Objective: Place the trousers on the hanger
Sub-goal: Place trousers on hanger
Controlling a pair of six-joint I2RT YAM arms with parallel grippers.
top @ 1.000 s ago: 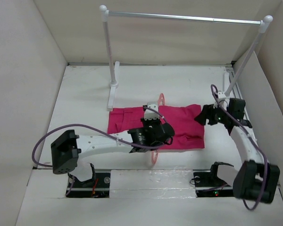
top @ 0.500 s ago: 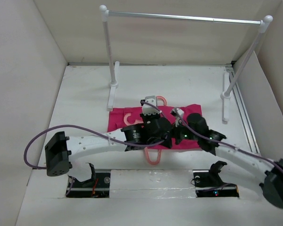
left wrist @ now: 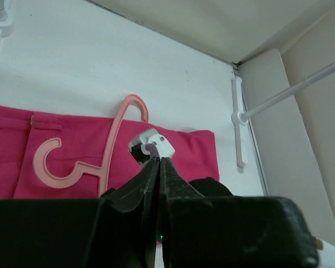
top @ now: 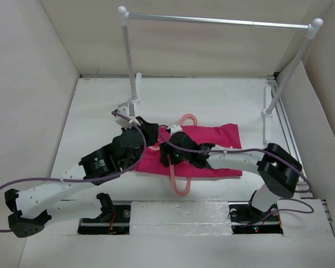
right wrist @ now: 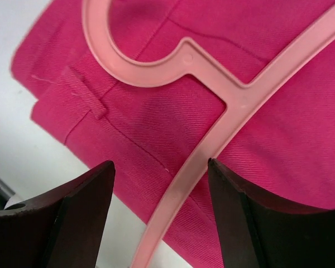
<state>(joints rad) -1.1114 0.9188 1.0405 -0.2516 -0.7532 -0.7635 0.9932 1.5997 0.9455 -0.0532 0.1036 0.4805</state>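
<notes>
Here, thin smooth hanger (right wrist: pixel 234 106) atop twill-weave trousers (right wrist: pixel 151 117)

Pink hanger lying flat across magenta trousers

The trousers (top: pixel 220 137) are magenta-pink twill, spread flat as a long band running left to right across the middle of the top view. A waistband seam and a small belt loop show at the upper left of the right wrist view. The hanger (right wrist: pixel 234 109), thin pale-pink plastic, rests on top of the cloth and crosses it. One curved end juts past the cloth's upper edge, another loops out past its lower edge, and its hook curls on the fabric.
</notes>
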